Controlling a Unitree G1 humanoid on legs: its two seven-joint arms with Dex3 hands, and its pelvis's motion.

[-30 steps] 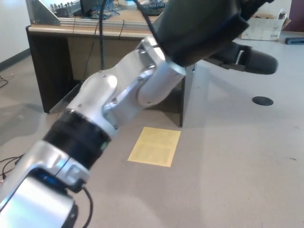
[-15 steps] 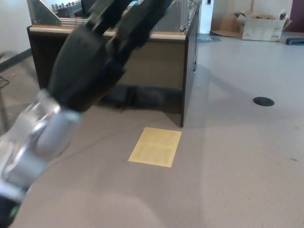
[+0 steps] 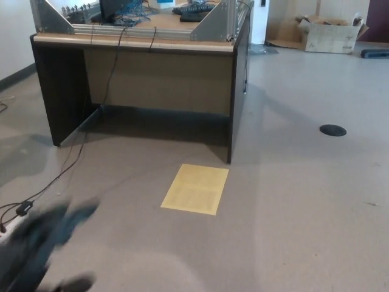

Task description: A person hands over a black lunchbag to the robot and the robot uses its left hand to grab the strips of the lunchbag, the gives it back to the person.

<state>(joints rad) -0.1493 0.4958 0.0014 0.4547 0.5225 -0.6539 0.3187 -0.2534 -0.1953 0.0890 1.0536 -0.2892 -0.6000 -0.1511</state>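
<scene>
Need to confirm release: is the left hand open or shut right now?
Open. The left hand is a dark motion blur at the lower left corner; no lunchbag shows.

open floor ahead, only a flat yellow sheet; the desk blocks the far left.

One counter stood on the floor. One yellow sheet lay on that floor, and one dark round floor plate sat off to the side. One cardboard box was in the far corner, with one dark flat object just beside it. Two metal triangular brackets stood on the counter, one at each end. One dark cable trailed from the counter across the floor. One blurred robot hand showed at the lower left corner; its fingers could not be counted.
</scene>
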